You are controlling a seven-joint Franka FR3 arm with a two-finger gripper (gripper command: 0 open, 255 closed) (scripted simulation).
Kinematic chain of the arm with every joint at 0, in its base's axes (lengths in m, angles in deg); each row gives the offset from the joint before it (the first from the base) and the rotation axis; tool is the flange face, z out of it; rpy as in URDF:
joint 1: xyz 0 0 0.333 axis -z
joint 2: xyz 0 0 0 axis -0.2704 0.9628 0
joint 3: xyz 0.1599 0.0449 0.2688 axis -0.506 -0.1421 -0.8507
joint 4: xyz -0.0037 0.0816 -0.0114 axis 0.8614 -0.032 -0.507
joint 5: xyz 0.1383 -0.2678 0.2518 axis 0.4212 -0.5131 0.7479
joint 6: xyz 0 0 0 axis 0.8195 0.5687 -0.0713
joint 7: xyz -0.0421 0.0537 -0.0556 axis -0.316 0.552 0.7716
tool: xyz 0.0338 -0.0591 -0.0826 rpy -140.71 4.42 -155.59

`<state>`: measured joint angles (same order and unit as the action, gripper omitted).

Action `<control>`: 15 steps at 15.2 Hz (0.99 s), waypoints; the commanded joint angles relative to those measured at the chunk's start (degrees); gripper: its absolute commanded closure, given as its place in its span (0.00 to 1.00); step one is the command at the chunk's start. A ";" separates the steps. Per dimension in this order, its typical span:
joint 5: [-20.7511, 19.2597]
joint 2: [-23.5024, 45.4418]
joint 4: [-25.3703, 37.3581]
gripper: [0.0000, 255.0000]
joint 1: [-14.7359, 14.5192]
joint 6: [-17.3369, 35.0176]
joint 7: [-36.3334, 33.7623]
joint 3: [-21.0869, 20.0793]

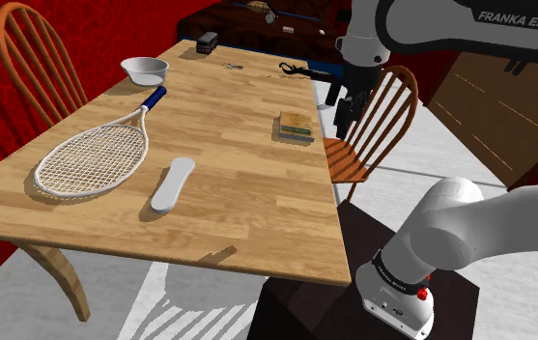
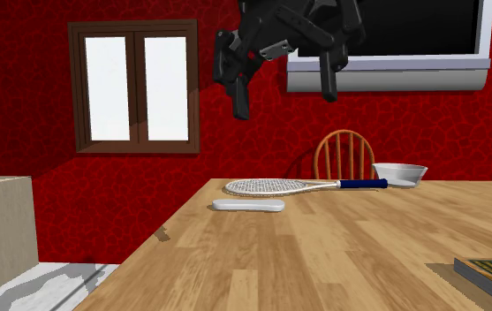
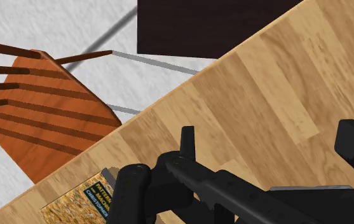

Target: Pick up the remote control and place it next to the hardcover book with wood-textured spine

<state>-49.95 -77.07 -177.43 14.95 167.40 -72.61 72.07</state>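
The gripper (image 2: 285, 104) hangs high above the table (image 1: 257, 193), fingers spread wide, nothing between them. Down below, close to the hand, the book (image 1: 295, 126) lies by the table's edge, with the wooden chair (image 1: 363, 145) just off that edge. The white remote (image 1: 173, 184) lies flat, well away from the hand, just beside the racket (image 1: 93, 155).

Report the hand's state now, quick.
Hand: open, holding nothing.
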 commanded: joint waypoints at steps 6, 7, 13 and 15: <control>5.63 4.02 -1.29 0.00 -0.15 5.41 -11.81 -6.10; 6.62 5.13 -1.28 0.00 -0.14 6.61 -14.12 -7.31; 11.11 13.75 0.73 0.00 0.46 14.16 -27.75 -14.42; 11.88 17.27 2.12 0.00 0.87 16.69 -32.28 -16.67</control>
<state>-38.54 -61.56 -176.04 15.63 182.79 -102.34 56.58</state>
